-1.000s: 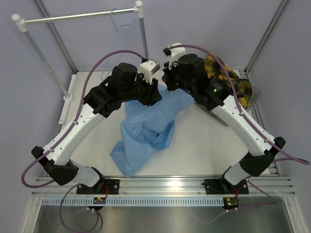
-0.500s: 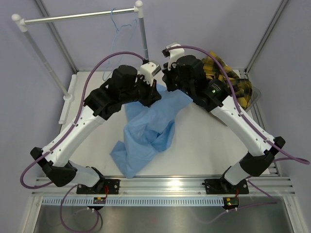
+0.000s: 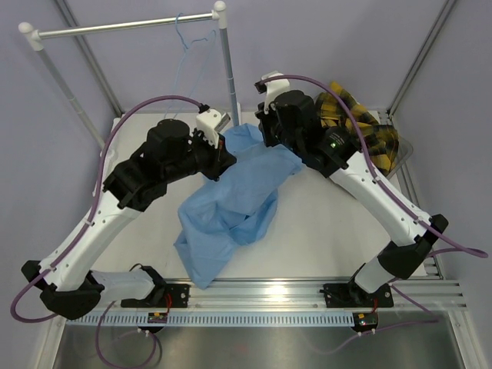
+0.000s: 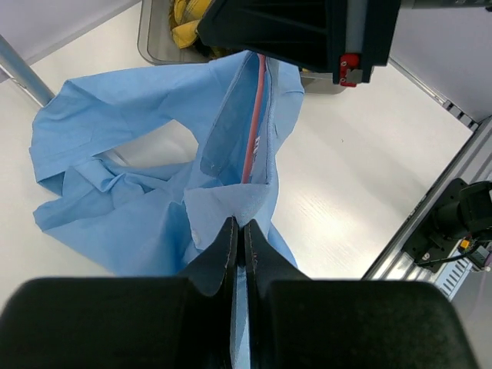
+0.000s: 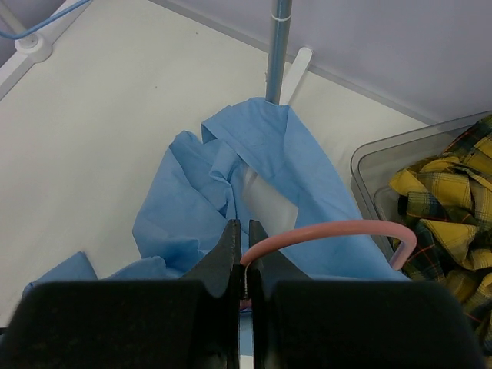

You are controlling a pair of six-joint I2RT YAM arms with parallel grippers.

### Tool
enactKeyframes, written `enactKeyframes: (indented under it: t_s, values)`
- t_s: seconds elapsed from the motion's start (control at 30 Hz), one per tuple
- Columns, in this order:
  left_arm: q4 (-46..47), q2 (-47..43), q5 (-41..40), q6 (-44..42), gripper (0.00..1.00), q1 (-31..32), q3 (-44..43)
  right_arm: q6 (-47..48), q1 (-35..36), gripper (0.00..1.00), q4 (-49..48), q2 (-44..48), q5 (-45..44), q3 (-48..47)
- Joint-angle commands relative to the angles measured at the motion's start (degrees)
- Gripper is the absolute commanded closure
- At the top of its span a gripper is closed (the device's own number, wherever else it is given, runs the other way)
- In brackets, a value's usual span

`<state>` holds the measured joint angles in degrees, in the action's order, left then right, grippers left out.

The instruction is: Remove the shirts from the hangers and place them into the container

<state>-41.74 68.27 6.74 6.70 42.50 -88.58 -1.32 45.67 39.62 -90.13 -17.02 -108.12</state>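
Note:
The light blue shirt (image 3: 231, 204) lies spread on the table, its upper part lifted between the two arms. My left gripper (image 4: 240, 224) is shut on a fold of this shirt (image 4: 146, 192). A pink hanger (image 4: 252, 131) runs inside the raised fabric. My right gripper (image 5: 244, 269) is shut on the pink hanger's hook (image 5: 330, 228), above the shirt (image 5: 254, 154). The yellow-and-black plaid shirt (image 3: 361, 127) lies in the clear container (image 3: 405, 157) at the right. In the top view my left gripper (image 3: 224, 156) sits at the shirt's left edge.
A clothes rack rail (image 3: 123, 25) spans the back left, with a light blue wire hanger (image 3: 184, 42) on it. Its upright post (image 5: 277, 46) stands just behind the shirt. The container's rim (image 5: 369, 161) is close to my right gripper.
My left gripper has shut on the blue shirt and pulled slightly left, drawing the fabric with it. The right arm has barely moved.

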Motion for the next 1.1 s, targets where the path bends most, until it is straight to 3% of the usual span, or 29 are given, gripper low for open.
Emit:
enactKeyframes:
  t_s: [0.0, 0.1, 0.3, 0.5, 0.93, 1.07]
  values:
    - [1.04, 0.72, 3.08, 1.12, 1.00, -0.14, -1.86, 0.11, -0.67, 1.00, 0.73, -1.10, -2.58, -2.27]
    - [1.04, 0.28, 2.75, 1.12, 1.00, -0.14, -1.69, -0.44, -0.67, 1.00, 1.69, -1.63, -5.13, -2.01]
    - [0.17, -9.10, -8.65, 0.42, 1.00, -0.40, 9.11, -2.98, -2.51, 1.00, 4.50, -1.02, -8.38, -2.98]
    - [-1.86, -18.69, -11.75, 2.96, 1.00, -0.93, 18.43, -5.00, -6.20, 1.00, 5.21, 0.92, -6.46, -4.03]
    - [-2.04, -26.96, -10.53, 9.20, 1.00, -0.93, 28.71, -11.77, -7.88, 1.00, 7.41, 1.18, -3.11, -9.92]
    - [-1.25, -26.26, -7.63, 10.61, 1.00, -0.93, 30.04, -12.65, -7.79, 1.00, 3.37, 3.46, 3.28, -7.30]
